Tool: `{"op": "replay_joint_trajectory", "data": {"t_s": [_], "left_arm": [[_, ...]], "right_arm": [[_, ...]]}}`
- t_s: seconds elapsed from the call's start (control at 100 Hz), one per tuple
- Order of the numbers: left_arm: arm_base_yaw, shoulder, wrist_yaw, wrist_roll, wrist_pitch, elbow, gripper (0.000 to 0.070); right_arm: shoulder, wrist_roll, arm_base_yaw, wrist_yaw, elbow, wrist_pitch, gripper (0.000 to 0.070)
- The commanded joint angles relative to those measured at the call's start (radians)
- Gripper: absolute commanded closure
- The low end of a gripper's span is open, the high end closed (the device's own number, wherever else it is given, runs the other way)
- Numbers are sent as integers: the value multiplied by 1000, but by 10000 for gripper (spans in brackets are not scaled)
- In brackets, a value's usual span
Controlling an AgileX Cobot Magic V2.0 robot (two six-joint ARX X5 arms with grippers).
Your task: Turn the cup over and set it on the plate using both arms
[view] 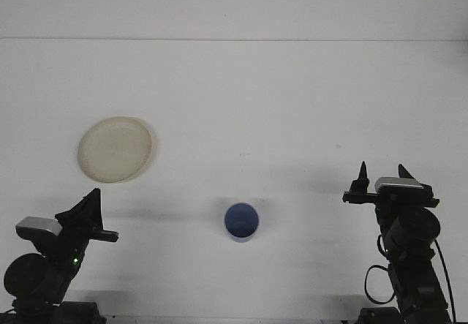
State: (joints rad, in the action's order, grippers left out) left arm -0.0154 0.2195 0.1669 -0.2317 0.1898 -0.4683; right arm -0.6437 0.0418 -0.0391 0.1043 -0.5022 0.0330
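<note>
No logos or writing readable anywhere. Blue cup (241,221) sits alone mid-desk (278,97), cream plate (115,148) well off to its left. Right end effector (382,175) spread wide, holding nothing. Left end effector (89,205): closed, holding nothing.

Both arm bases (44,306) apparently cropped below.
</note>
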Motion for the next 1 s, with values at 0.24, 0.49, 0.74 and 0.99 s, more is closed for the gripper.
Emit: {"op": "replay_joint_trajectory", "data": {"t_s": [0.24,0.49,0.74,0.99], "left_arm": [[1,346,19,95,443,-449,688],[1,581,19,292,801,-668,688],[-26,633,19,288,835,-681,688],[-33,630,19,219,856,-681,427]], "right_arm": [[-3,10,-3,1,-8,-11,163],[-3,10,-3,1,-8,-11,163],[-3,10,-3,1,-8,-11,163],[-3,10,-3,1,-8,-11,163]]}}
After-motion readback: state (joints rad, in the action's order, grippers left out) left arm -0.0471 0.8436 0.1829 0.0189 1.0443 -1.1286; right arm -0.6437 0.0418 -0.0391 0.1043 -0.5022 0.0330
